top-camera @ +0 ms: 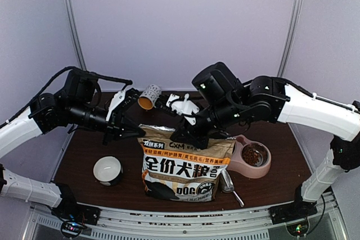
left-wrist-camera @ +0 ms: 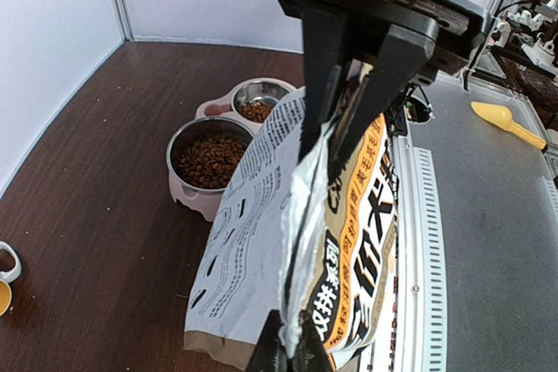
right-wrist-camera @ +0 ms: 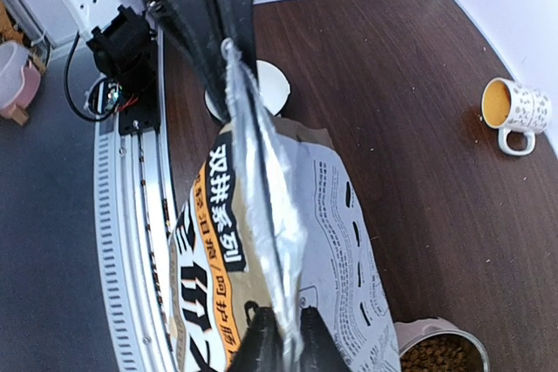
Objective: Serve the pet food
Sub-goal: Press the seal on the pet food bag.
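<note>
I am pinching my left gripper (left-wrist-camera: 281,350) shut on the left end of the bag's (top-camera: 180,164) silver-lined top edge, and the crumpled seam is running up from between my two dark fingers. I am holding my right gripper (right-wrist-camera: 283,341) near the middle of that same edge, with one finger on each side of the foil and only a narrow gap between them. I cannot tell whether these jaws are actually squeezing the bag or just bracketing it. The bag is standing upright near the middle of the dark wooden table (top-camera: 90,144), with its tan, orange and black printed front facing my bases. The pet food (left-wrist-camera: 209,158) is lying as loose reddish-brown pellets in both steel cups of the pink double bowl (left-wrist-camera: 196,202). This bowl is sitting on the table just beside the bag on my right. A metal scoop (top-camera: 228,182) is lying beside the foot of the bag on the same side. A white bowl (top-camera: 108,170) is sitting near the bag on my left. Behind the bag, a patterned mug (top-camera: 149,96) with a yellow inside appears to be lying on its side.
</note>
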